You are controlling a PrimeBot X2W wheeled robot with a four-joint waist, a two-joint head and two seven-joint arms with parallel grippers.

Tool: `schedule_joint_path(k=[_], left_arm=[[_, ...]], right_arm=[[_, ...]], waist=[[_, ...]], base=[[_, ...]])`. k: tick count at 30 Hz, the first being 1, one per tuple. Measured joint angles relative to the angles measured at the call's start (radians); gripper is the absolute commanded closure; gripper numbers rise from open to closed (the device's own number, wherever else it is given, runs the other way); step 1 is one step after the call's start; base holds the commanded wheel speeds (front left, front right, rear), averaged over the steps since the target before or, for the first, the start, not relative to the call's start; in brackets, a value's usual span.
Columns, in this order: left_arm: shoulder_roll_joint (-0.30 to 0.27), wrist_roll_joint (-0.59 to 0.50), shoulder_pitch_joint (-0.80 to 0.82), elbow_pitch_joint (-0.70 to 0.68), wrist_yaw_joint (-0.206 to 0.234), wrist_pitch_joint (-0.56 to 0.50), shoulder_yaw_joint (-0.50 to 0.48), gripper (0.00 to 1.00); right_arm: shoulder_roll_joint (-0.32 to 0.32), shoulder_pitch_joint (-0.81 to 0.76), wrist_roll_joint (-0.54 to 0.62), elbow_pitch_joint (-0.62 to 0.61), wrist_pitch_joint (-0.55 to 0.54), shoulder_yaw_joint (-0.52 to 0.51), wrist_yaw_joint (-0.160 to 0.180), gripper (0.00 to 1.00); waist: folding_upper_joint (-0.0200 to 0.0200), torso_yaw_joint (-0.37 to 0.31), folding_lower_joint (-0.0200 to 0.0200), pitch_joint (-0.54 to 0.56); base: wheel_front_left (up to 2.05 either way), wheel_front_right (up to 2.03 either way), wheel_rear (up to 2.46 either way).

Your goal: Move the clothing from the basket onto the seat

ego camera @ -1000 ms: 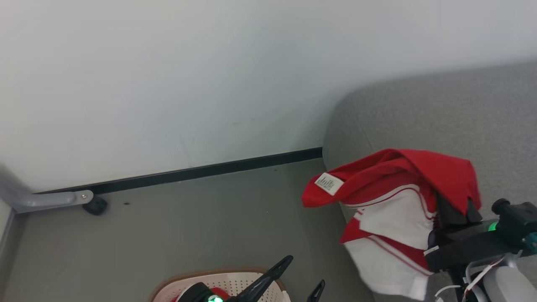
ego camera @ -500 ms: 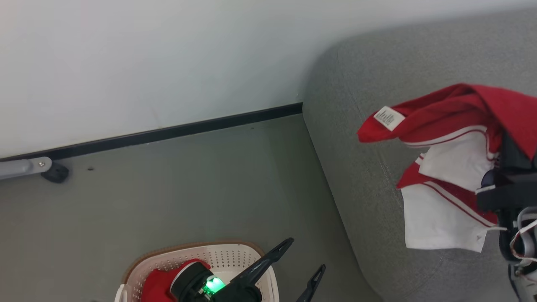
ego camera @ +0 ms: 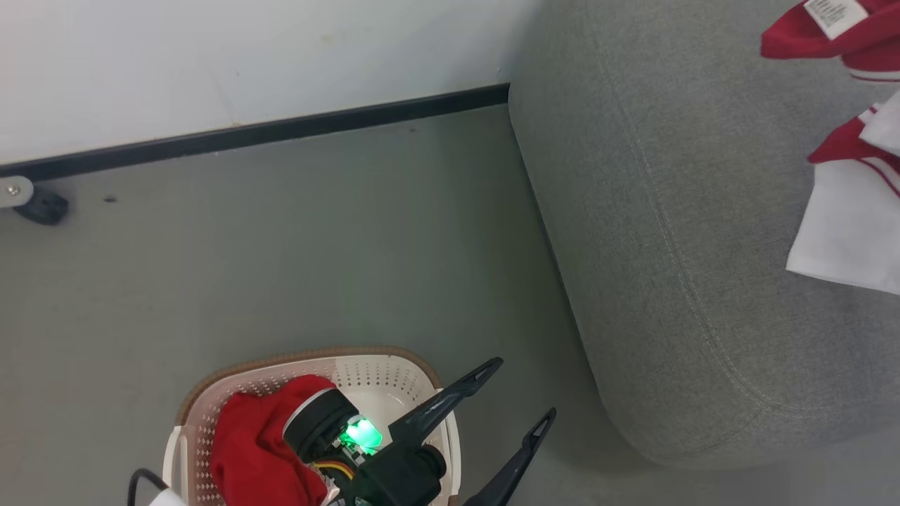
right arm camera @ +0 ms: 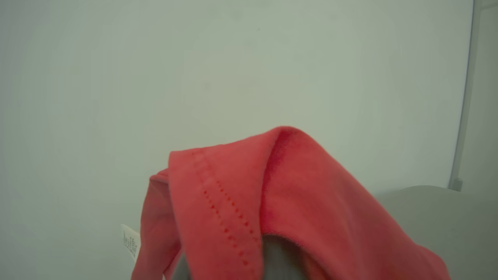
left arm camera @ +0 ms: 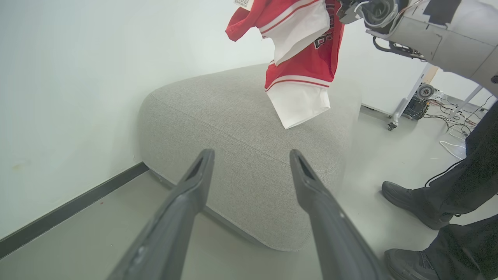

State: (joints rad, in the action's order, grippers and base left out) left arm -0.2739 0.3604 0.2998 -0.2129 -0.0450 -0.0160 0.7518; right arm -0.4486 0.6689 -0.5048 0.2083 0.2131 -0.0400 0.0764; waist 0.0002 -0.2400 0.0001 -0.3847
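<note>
Beside the corner of the big grey soft seat (ego camera: 668, 211) sits the cream plastic basket with holes (ego camera: 380, 372), with plain red cloth (ego camera: 246, 443) inside. Red-and-white striped clothing (left arm camera: 299, 58) hangs over the seat from the right gripper (left arm camera: 347, 11). Cloth hides its fingers, but it grips the clothing. The left gripper (ego camera: 524, 388), beside the seat, is spread wide and empty.

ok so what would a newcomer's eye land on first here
The red and white striped garment hanging over the big grey seat. Next, the plain red garment bunched in the cream basket on the floor, with the left gripper, fingers spread, by its rim.
</note>
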Motion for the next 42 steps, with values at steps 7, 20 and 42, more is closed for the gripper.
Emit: schedule_joint_path(k=[7, 20, 42], left_arm=[[-0.01, -0.004, 0.034, -0.016, -0.018, -0.012, 0.002, 0.0], [-0.018, -0.012, 0.103, -0.03, -0.036, -0.026, 0.003, 0.0], [-0.011, -0.008, 0.128, 0.047, -0.053, 0.013, 0.011, 0.0]], right_arm=[[-0.044, 0.086, -0.006, 0.059, 0.006, -0.055, 0.011, 1.0], [-0.065, 0.165, -0.035, 0.2, 0.01, -0.113, 0.022, 1.0], [-0.045, 0.245, -0.061, 0.487, 0.026, -0.116, -0.006, 0.0]], waist=[[0.0, 0.008, 0.0, -0.081], [0.0, 0.048, 0.0, -0.224], [-0.0001, 0.085, -0.0002, -0.255]], base=[[0.0, 0.0, 0.0], [0.0, 0.0, 0.0], [0.0, 0.0, 0.0]])
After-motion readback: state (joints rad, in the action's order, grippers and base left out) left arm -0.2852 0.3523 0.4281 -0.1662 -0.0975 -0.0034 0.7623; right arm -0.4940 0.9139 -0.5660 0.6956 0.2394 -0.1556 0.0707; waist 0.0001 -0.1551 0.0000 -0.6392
